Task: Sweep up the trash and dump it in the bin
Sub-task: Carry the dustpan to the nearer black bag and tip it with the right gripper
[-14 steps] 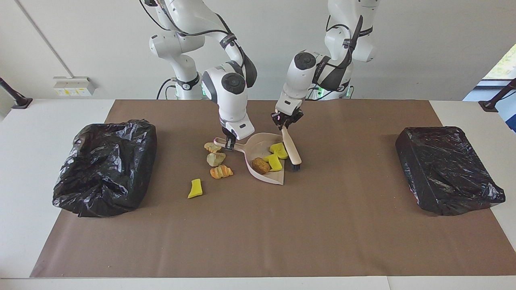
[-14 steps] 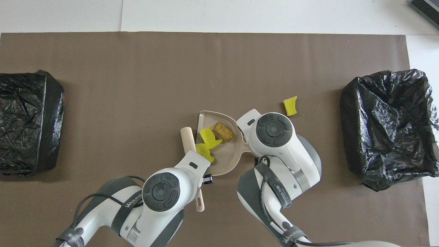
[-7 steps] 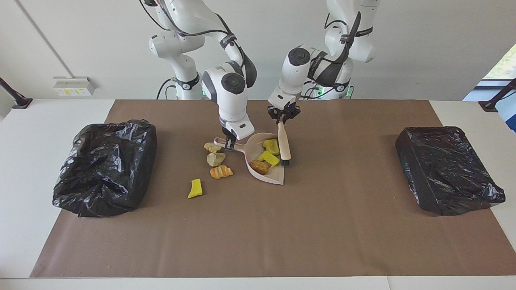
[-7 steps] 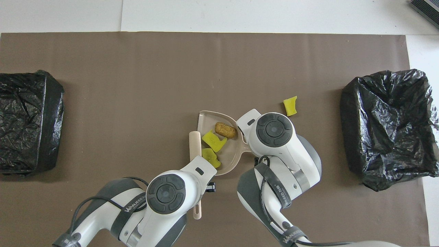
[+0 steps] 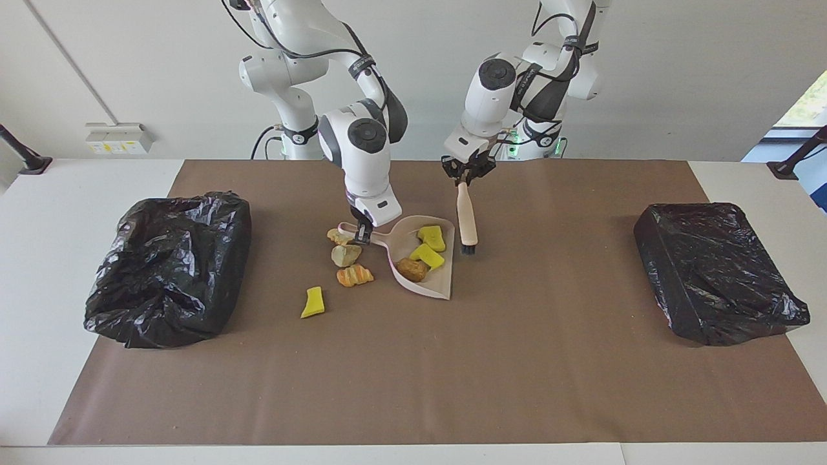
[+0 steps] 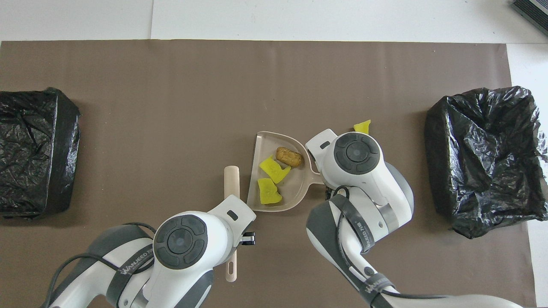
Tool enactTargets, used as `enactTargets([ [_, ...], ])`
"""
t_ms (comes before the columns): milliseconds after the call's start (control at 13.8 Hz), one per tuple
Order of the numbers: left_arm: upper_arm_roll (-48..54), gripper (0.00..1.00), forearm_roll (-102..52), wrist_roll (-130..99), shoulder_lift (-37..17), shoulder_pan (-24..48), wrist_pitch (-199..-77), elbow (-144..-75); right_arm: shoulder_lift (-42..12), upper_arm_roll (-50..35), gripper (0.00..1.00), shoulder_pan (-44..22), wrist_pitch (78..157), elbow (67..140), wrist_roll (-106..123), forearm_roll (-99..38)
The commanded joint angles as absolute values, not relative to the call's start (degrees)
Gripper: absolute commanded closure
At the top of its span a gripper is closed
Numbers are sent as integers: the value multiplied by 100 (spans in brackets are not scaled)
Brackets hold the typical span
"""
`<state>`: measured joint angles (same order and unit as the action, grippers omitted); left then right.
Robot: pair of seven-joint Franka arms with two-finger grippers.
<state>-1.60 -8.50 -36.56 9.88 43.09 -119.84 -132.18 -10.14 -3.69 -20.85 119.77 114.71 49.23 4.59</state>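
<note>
Left gripper [image 5: 464, 183]: upper centre of the facing view, clamped shut on the top of the brush handle, pointing down over the brown mat.
Brush [image 5: 466, 221]: held at a low slant in the left gripper, dark bristles low beside the dustpan's open edge; whether they touch the mat cannot be told.
Left arm: drops from the upper right of centre in the facing view, wrist bent down; in the overhead view its round joint [image 6: 182, 241] sits at lower centre.
Right gripper [image 5: 362, 233]: centre of the facing view, closed on the dustpan's handle, fingers pointing straight down.
Dustpan [image 5: 434, 284]: beige, mid-frame, wide mouth toward the frame's right edge; its handle end looks slightly raised.
Right arm: descends from the upper left of centre, forearm nearly vertical above the handle.
Trash in pan [image 5: 424, 254]: two yellow bits and one brown lump lie inside the dustpan.
Trash on mat [image 5: 352, 263]: three tan, greenish and orange chunks clustered beside the dustpan handle; one yellow piece [image 5: 313, 302] lies apart, lower in frame.
Bins: an open black-bagged bin [image 5: 168, 265] at frame left, another covered in black bag [image 5: 714, 271] at frame right.
</note>
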Motion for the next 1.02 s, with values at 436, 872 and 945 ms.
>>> enactTargets([
  [436, 8, 100, -782, -4040, 1448, 4314, -11945, -13788, -704, -360, 100, -153, 10916, 10292, 6431, 247],
  [872, 1151, 100, -791, -5991, 1776, 4822, -12215, -14299, -343, -325, 100, 1359, 10759, 10056, 8047, 395],
  [945, 1151, 100, -791, -6273, 1775, 5034, -12460, -14404, -343, -325, 100, 1641, 10767, 10055, 8373, 413],
])
